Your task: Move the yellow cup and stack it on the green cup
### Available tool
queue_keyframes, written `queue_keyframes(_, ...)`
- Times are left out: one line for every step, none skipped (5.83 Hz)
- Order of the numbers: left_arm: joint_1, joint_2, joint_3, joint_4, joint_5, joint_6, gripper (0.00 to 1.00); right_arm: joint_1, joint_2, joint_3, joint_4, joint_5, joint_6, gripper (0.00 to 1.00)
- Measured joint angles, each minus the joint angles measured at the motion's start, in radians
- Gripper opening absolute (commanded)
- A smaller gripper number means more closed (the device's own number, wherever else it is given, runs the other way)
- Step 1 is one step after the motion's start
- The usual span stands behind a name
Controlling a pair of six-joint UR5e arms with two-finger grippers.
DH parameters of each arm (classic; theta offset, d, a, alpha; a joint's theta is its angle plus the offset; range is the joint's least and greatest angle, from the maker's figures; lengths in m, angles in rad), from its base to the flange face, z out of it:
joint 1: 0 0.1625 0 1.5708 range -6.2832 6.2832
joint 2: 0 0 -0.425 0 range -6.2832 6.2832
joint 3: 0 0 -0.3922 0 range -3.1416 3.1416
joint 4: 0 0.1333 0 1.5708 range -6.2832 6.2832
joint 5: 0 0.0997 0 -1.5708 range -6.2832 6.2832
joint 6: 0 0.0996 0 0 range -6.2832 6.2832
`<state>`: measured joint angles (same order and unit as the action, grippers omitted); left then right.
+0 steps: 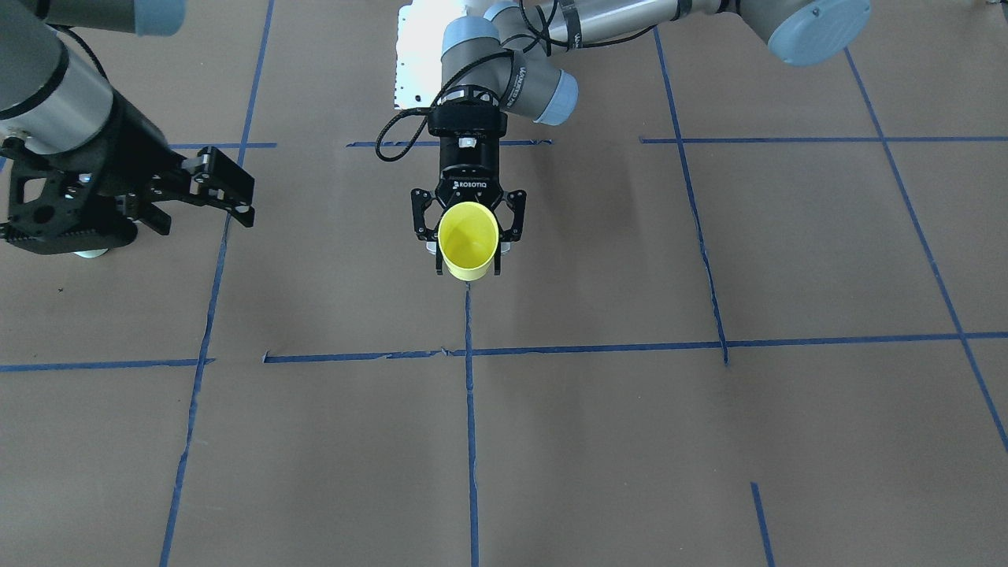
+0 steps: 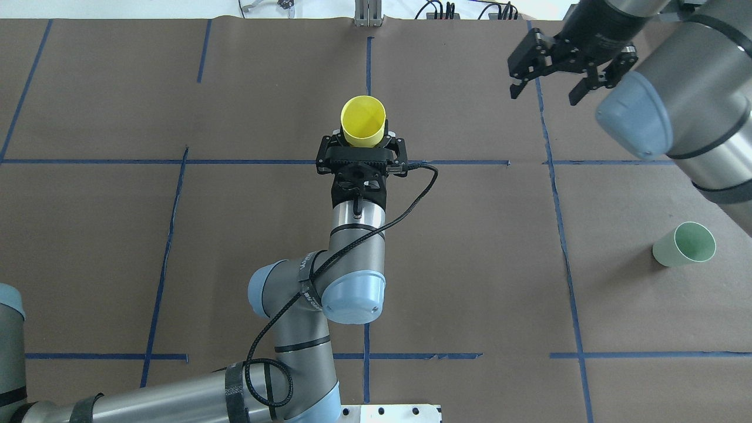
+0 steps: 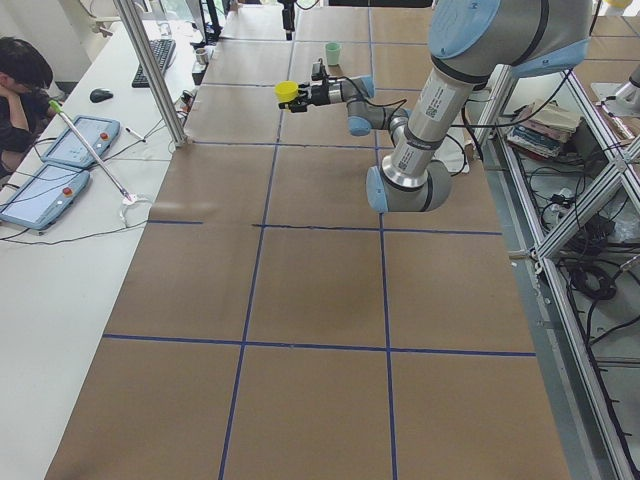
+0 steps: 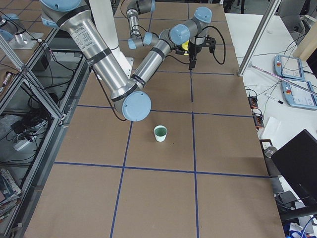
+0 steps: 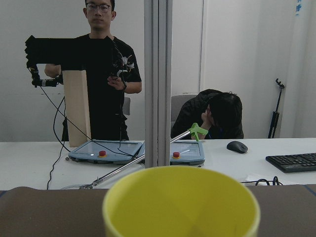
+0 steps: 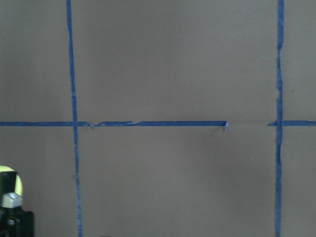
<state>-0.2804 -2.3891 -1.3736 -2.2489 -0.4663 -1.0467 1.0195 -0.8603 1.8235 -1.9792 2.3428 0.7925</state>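
The yellow cup is upright, mouth up, between the fingers of my left gripper at the table's middle and held off the surface. It also shows in the front view and fills the bottom of the left wrist view. The green cup stands alone on the table at the near right, also in the right side view. My right gripper is open and empty, high over the far right, well away from both cups.
Brown paper with blue tape lines covers the table. A white base plate sits by the robot. Operators and teach pendants are at a side desk beyond the far edge. An upright post stands at that edge.
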Motion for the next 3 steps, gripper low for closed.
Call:
queue_keyframes(0.004,0.000,0.000,0.000,0.000,0.001,0.34,-0.036,0.132,-0.115,-0.012,-0.014,0.047,1.00)
queue_keyframes(0.005,-0.001,0.000,0.000,0.000,0.002,0.34,-0.068,0.241,-0.227,-0.017,-0.025,0.069,0.99)
queue_keyframes(0.006,-0.001,-0.001,0.000,-0.001,0.003,0.34,-0.101,0.289,-0.278,-0.019,-0.036,0.082,0.99)
